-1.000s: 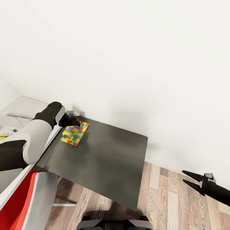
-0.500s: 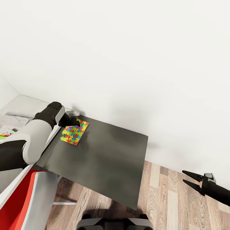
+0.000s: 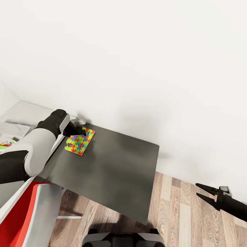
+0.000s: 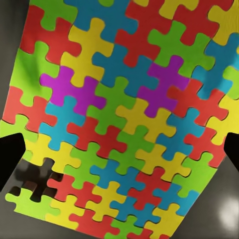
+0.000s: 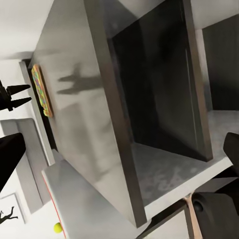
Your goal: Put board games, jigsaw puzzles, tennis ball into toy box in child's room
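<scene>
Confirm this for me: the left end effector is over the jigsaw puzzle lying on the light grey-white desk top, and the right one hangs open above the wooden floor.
One detail is wrong. The head view shows the jigsaw puzzle lying on the dark grey side unit, not the light desk top. The rest holds: the left end effector is over it, and the right end effector hangs open above the wooden floor.

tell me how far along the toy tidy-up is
Nothing visibly finished. In hand: the left tool is at the far edge of the multicoloured interlocking-piece jigsaw mat, which lies flat on the dark grey side unit; whether it is gripped is unclear. The right tool hangs open and empty. A small yellow-green ball awaits.
</scene>
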Controlling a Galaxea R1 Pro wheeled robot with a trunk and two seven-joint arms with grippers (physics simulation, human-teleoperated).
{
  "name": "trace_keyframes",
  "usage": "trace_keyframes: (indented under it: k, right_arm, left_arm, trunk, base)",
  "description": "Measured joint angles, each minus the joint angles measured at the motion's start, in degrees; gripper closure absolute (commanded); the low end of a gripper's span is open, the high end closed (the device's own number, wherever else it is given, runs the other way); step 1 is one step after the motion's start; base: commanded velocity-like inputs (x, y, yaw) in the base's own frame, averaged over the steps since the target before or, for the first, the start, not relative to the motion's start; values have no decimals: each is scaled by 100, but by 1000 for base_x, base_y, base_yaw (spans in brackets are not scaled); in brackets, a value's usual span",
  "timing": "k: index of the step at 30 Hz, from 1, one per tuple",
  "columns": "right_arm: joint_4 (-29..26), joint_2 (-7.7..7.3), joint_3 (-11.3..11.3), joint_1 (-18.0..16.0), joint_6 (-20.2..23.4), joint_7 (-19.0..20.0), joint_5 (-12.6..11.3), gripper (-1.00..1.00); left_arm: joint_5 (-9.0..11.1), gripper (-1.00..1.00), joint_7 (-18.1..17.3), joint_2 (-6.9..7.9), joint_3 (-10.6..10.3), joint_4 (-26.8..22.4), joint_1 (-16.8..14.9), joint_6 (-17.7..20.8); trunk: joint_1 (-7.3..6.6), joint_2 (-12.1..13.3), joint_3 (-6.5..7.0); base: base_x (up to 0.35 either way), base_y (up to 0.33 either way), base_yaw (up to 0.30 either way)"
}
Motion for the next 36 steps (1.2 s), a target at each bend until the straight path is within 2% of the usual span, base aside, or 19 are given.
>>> trace_keyframes:
  k: [11, 36]
  right_arm:
    - [3, 0, 0, 0, 0, -4, -1, -100]
    - [9, 0, 0, 0, 0, -9, -1, -100]
  left_arm:
    - [-3, -100, 1, 0, 0, 0, 0, -1]
    - [-5, -100, 2, 7, 8, 0, 1, -7]
  trunk:
    - [0, 0, -68]
    - [0, 0, -75]
  base:
    - [-89, 0, 0]
    - [-15, 0, 0]
